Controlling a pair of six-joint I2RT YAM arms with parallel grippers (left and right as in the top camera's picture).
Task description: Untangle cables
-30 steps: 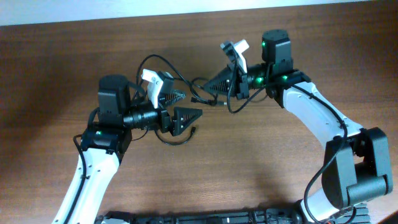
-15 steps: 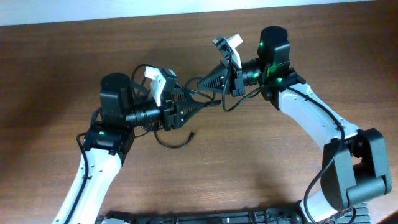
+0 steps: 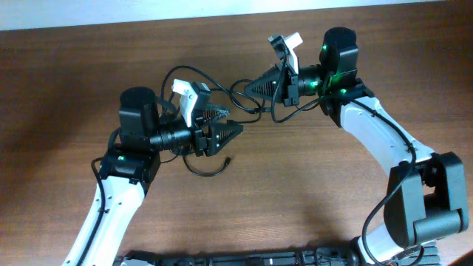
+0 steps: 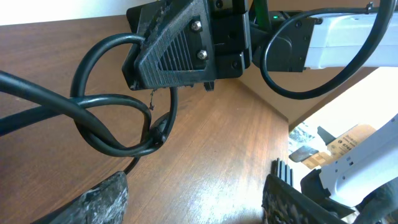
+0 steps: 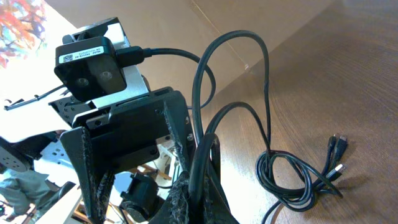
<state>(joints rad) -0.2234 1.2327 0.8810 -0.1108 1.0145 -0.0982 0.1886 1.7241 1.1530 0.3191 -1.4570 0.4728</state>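
**Cable knot strung up between the two sets of fingers**

The cables [image 4: 84, 109] are mostly held off the tabletop [image 3: 295, 192]. A knot of thin black loops is hung in the air just past the tips of the left fingers [image 3: 225, 137], in the gap between them and the right fingers [image 3: 259, 86]. In the left wrist view, two strands can be seen crossed into a rough pretzel shape right ahead of the fingertips, but nothing is caught between them.

The left fingers are spread apart with no cord pinched. Both pads are seen at the bottom corners of the left wrist view, with bare wood showing between them. The right fingers are clamped tight on a strand of the cables. In the right wrist view the cord is squeezed between the tips, and two tall loops are arched up and away from them.

Further out from the right fingers, a looser coil is laid flat on the tabletop, with a couple of small plug ends [image 5: 336, 144] beside it. From overhead, one more slack loop ending in a plug is seen on the wood just beside the left fingers, on the side toward the arm bases. Another arc is curled back over the left wrist, behind the fingers.

The two sets of fingertips are pointed roughly at each other, near but apart.
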